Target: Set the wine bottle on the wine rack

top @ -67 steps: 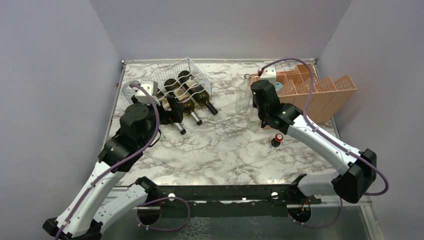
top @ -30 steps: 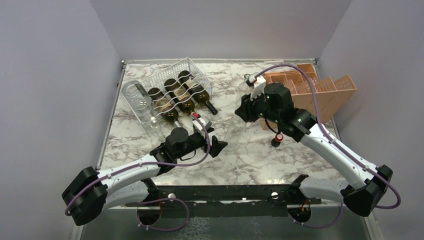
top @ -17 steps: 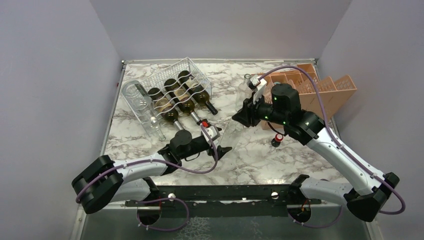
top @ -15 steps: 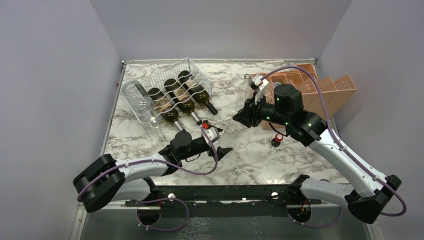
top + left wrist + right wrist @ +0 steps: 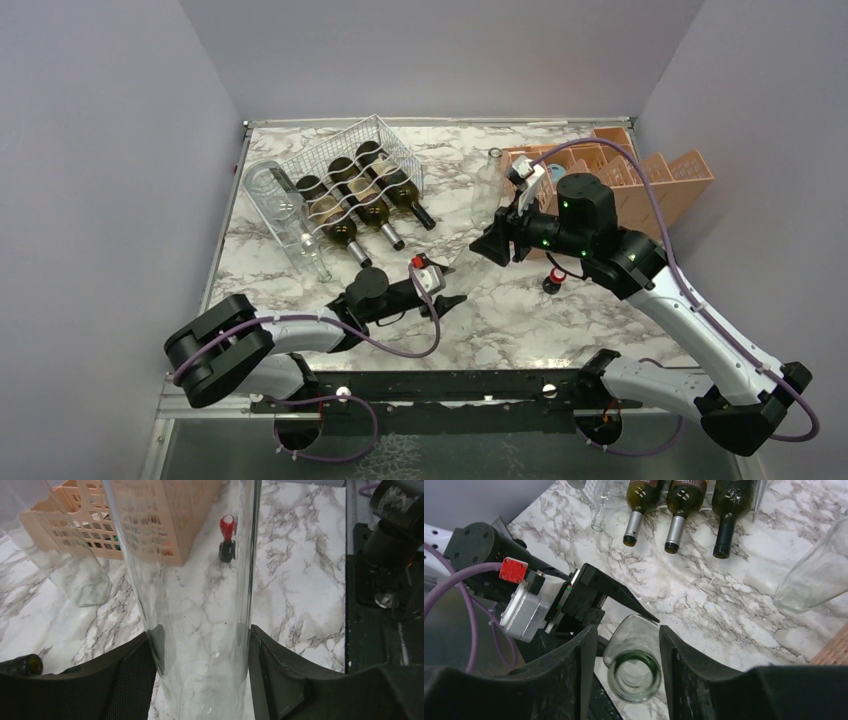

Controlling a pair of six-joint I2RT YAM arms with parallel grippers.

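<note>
While the left gripper [image 5: 452,300] clamped the wine bottle [image 5: 200,580], the right gripper [image 5: 628,632], perhaps slack around its neck, needed to let go cleanly.

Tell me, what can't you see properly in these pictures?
Left wrist view: the clear bottle is cut off top and bottom by the frame.
Top view: that bottle nearly vanishes against the marble table.
Right wrist view: whether the right gripper touches the bottle's neck, unclear.
The red-capped thing: too small to name.
</note>
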